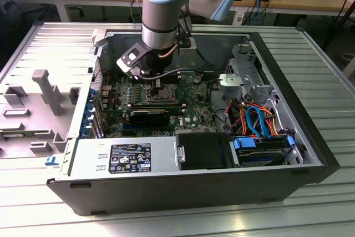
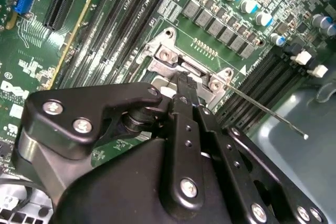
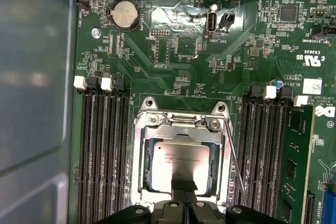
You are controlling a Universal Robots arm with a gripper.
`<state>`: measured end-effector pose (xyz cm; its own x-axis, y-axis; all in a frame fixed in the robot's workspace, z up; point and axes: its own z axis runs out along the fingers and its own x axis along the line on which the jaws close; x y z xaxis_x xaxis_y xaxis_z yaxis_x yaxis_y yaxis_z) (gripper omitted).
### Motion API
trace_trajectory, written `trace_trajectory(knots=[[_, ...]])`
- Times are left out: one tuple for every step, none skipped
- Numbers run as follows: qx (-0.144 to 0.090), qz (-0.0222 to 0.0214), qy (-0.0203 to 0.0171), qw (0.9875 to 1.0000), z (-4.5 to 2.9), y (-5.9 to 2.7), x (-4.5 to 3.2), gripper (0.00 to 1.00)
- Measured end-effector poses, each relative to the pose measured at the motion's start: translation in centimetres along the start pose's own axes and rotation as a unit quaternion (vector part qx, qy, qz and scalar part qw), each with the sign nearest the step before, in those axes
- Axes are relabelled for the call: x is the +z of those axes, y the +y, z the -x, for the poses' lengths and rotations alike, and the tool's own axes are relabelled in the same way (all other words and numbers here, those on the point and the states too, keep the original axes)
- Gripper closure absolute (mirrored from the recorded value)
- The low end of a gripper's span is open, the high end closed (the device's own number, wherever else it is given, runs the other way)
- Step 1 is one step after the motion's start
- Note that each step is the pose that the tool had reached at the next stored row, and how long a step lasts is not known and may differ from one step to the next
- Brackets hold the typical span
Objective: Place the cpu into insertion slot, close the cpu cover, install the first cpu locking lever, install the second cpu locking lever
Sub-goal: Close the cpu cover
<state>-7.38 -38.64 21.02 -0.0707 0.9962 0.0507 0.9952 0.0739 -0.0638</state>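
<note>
Open PC case, exterior view: PSU [image 1: 130,158] nearest at approx. 7 o'clock, blue-caddied drive [image 1: 260,149] at 4 o'clock, green mobo [image 1: 194,95] behind. Toward the board's 12 o'clock edge the UR arm [image 1: 162,9] stands over the insertion slot [image 1: 166,89]. In the first wrist view the cpu [image 3: 181,157] lies flat in that slot, w/ the cpu cover [image 3: 140,153] looking down around it, framing the grey lid. The gripper [image 3: 185,185] has its fingertips pinched together, nothing seen between them, at the cover's edge nearest the wrist; contact can't be told. In the second wrist view one locking lever [image 2: 268,113], a thin wire rod, sticks out free beside the cover. Judgement: the chip is light, rigid and fragile underneath, so edges only. The cover is thin, stiff sheet, so push on its rim. The lever is springy, best taken near its free end.
</note>
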Motion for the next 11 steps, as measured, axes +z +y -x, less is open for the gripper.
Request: trace_trajectory(knots=[[0.0,-0.0003,-0.0004,1.0,0.0,-0.02,-0.24,0.89],[0.0,-0.0003,-0.0004,1.0,0.0,0.07,-0.43,0.89],[0.0,-0.0007,-0.0002,1.0,0.01,0.31,-0.52,0.89],[0.0,-0.0011,-0.0002,1.0,0.02,0.49,-0.59,0.89],[0.0,-0.0016,-0.0001,1.0,0.04,0.73,-0.67,0.89],[0.0,-0.0021,0.0,1.0,0.05,0.9,-0.74,0.89],[0.0,-0.0023,0.0,1.0,0.06,1.04,-0.93,0.89],[0.0,-0.0023,0.0002,1.0,0.04,1.04,-1.3,0.89],[0.0,-0.0023,0.0001,1.0,0.02,1.03,-1.55,0.89],[0.0,-0.0023,0.0002,1.0,0.01,1.02,-1.78,0.89],[0.0,-0.0023,0.0002,1.0,0.0,1.0,-2.07,0.89]])
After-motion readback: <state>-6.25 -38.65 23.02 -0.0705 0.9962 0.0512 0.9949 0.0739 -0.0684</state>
